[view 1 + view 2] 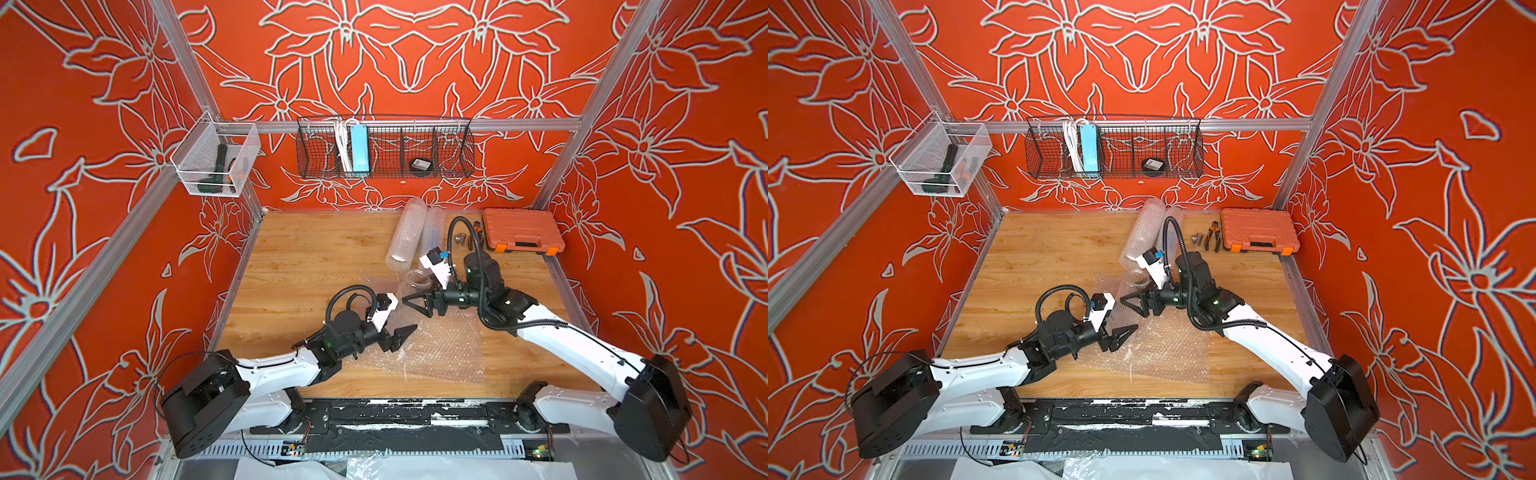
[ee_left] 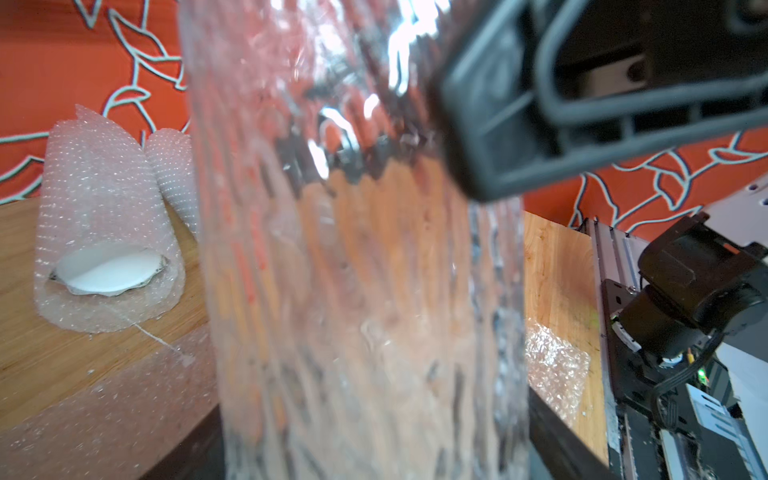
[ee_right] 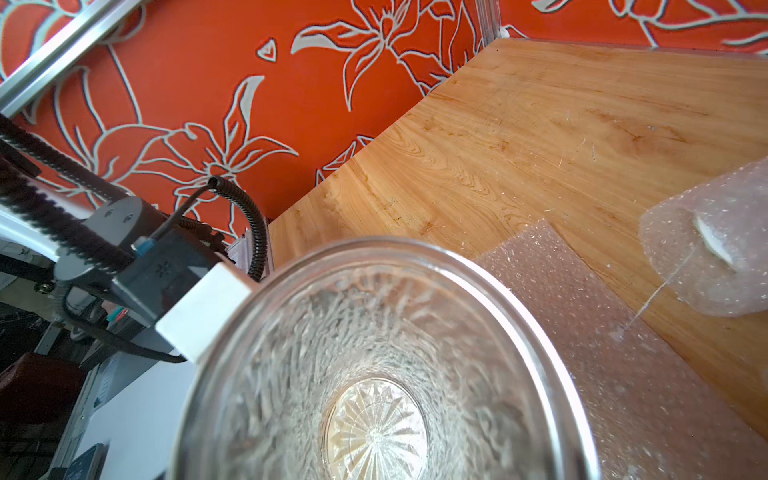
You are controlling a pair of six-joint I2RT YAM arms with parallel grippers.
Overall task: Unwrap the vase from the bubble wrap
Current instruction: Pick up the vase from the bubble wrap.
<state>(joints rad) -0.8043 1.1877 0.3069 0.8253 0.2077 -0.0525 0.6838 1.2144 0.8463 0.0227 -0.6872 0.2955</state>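
Note:
A clear cut-glass vase is held up above a flat sheet of bubble wrap in mid-table, bare of wrap. My left gripper is around its body, and the vase fills the gap between the dark fingers. My right gripper is on its upper part, one finger against the glass. The right wrist view looks down into the vase, which hides that gripper's fingers. The sheet shows beside it.
Two bubble wrap rolls lie behind the vase, one with something white inside. An orange tool case and pliers sit at the back right. A wire basket and a mesh bin hang on the walls.

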